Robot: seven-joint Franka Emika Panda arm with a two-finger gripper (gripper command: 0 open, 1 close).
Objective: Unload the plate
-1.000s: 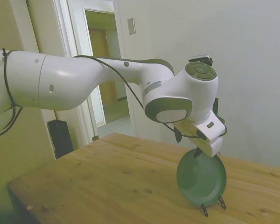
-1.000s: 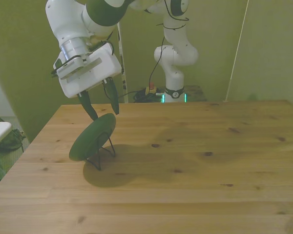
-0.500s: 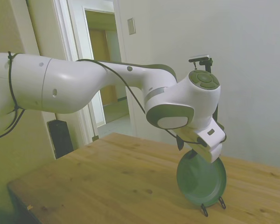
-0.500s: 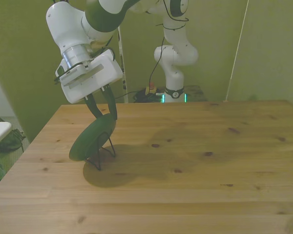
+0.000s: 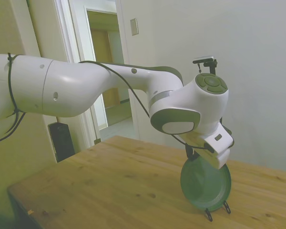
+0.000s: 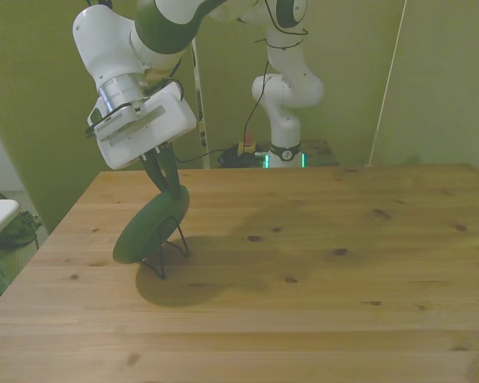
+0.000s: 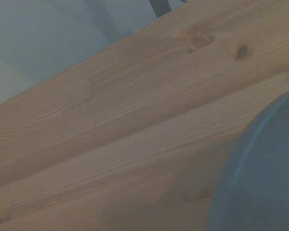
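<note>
The dark green plate (image 6: 149,227) stands on edge, leaning in a thin black wire stand (image 6: 168,254) near the front view's left side of the wooden table (image 6: 319,263). My gripper (image 6: 172,188) has come down on the plate's top rim, and its two fingers are pinched together on that rim. From the side, the plate (image 5: 205,183) stands upright on the stand's feet (image 5: 209,215), with the gripper (image 5: 196,155) at its upper edge. The wrist view holds a blurred arc of the plate (image 7: 265,178) over the table boards.
The base of my white robot arm (image 6: 285,88) stands beyond the table's far edge. The table's left edge (image 6: 60,231) runs close to the plate. A doorway (image 5: 105,71) and a dark speaker (image 5: 62,139) lie beyond the table in the side view.
The gripper has come down onto the plate's top rim, and its fingers have gone from wide apart to pinched on the rim. The plate and stand have not moved.
</note>
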